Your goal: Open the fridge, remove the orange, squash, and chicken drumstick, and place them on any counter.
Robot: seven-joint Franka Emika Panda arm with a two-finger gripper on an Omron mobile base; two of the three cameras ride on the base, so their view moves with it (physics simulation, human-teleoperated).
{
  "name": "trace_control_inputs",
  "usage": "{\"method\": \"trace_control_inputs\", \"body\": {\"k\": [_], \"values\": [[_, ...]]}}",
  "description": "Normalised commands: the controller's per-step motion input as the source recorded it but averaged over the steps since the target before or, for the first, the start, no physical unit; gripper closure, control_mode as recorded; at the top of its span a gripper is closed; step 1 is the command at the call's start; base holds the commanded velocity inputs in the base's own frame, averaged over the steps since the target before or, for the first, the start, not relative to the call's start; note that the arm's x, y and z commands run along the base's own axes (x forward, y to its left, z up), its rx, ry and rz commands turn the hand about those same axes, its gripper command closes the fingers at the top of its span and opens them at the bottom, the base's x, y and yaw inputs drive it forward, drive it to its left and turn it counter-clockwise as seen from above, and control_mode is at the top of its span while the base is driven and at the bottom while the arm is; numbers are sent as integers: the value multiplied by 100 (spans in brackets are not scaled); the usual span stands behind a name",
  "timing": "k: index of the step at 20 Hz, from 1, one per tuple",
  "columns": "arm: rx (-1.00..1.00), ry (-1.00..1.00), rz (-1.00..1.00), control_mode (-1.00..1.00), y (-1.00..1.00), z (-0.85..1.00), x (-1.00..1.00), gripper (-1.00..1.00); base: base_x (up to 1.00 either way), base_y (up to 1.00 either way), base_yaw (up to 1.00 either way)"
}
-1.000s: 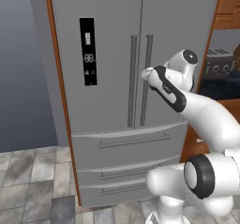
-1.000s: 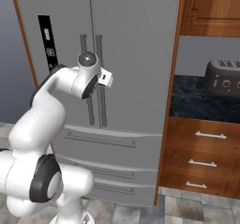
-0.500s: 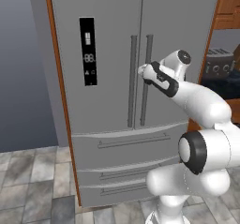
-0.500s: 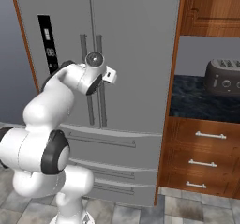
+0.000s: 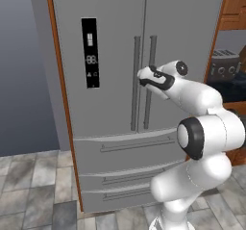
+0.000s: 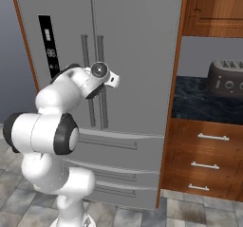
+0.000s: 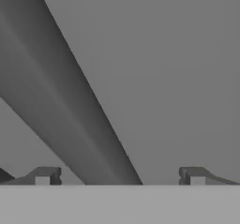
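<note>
The fridge [image 5: 139, 56] stood with both doors shut, so the food inside was hidden and every item remained to be fetched. The gripper [image 5: 142, 77] hovered spread wide at the right-hand door handle [image 7: 70, 110], its fingertips [image 7: 44, 176] straddling the bar without clamping it. The black counter [image 6: 199, 102] lay just right of the fridge.

**Arm at the fridge's door handles**

The fridge [image 5: 120, 56] stands directly ahead of the base, both doors shut, its two bar handles [image 5: 136, 89] side by side at the centre seam. The display panel [image 5: 90, 52] sits on the left door, left of the handles. Three drawers [image 5: 125, 147] lie stacked below the doors. The pincer [image 5: 142, 76] is up against the handles, one bar [image 7: 65, 106] running between its spread fingertips [image 7: 44, 176]. Right of the fridge, the surface [image 6: 204, 102] carries a toaster [image 6: 225, 78], above a bank of cabinet drawers [image 6: 204, 159].
</note>
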Motion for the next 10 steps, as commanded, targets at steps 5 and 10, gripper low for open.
{"method": "trace_control_inputs", "body": {"k": [5,10], "values": [[5,4,0,-100,0,-5,70,-100,0,0,0],[3,3,0,-100,0,-10,75,-100,0,0,0]]}}
